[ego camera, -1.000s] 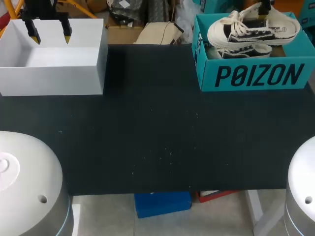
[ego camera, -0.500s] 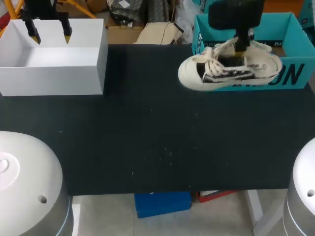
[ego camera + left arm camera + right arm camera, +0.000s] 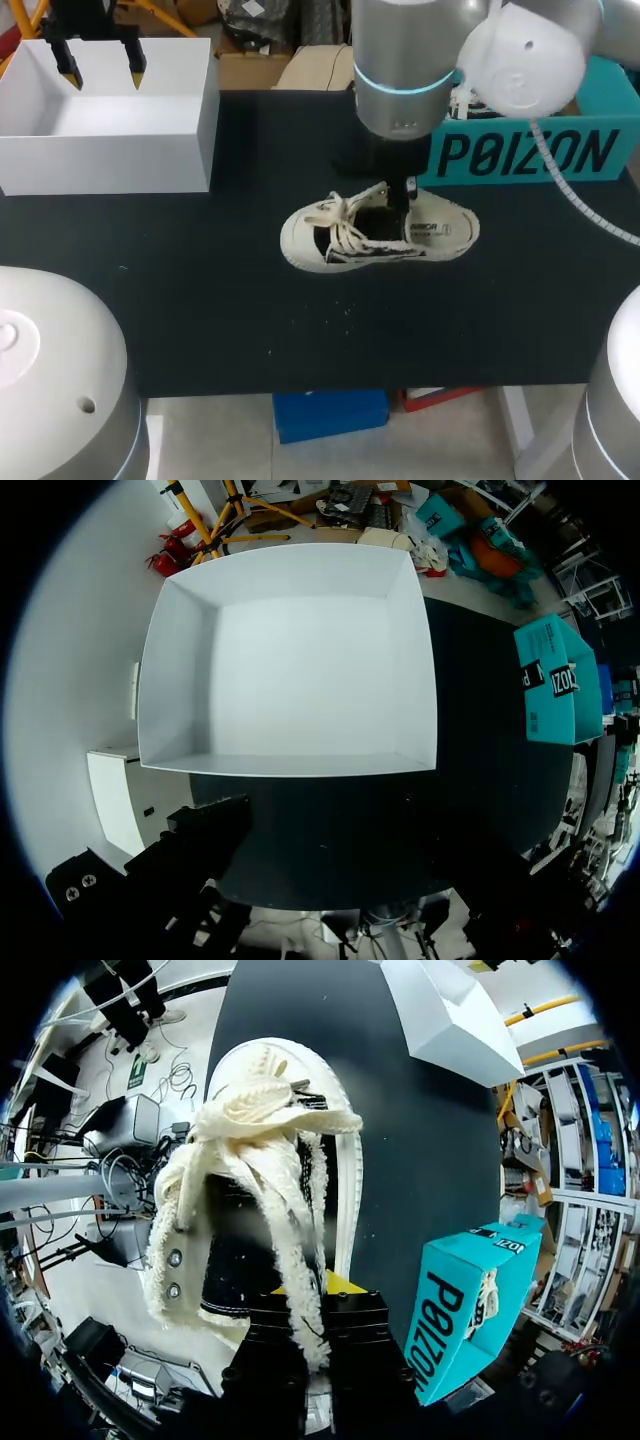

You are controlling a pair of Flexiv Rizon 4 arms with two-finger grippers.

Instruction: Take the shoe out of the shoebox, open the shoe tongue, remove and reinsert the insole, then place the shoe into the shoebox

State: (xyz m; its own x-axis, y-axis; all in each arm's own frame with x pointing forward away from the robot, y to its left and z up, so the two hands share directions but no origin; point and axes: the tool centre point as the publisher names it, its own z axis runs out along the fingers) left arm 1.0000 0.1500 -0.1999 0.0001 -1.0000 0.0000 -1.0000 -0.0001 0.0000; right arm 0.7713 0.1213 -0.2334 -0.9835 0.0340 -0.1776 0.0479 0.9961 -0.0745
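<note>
R arm (image 3: 400, 60) comes in from upper right of head view, w/ its end at frame centre. R gripper (image 3: 400, 195) is clamped on the sneaker (image 3: 375, 238) at the collar; in its wrist view one yellow tip shows just under the laces. Sneaker is cream w/ black sides, mid-frame over the black desk (image 3: 200, 280), toe to the left, laces loose. The sole is clear of the desk. Teal shoebox (image 3: 520, 150) is upper right, partly behind the arm, apart from the sneaker. L gripper (image 3: 102, 70) is upper left, fingers spread wide above the open white box (image 3: 110, 150), holding nothing.
</note>
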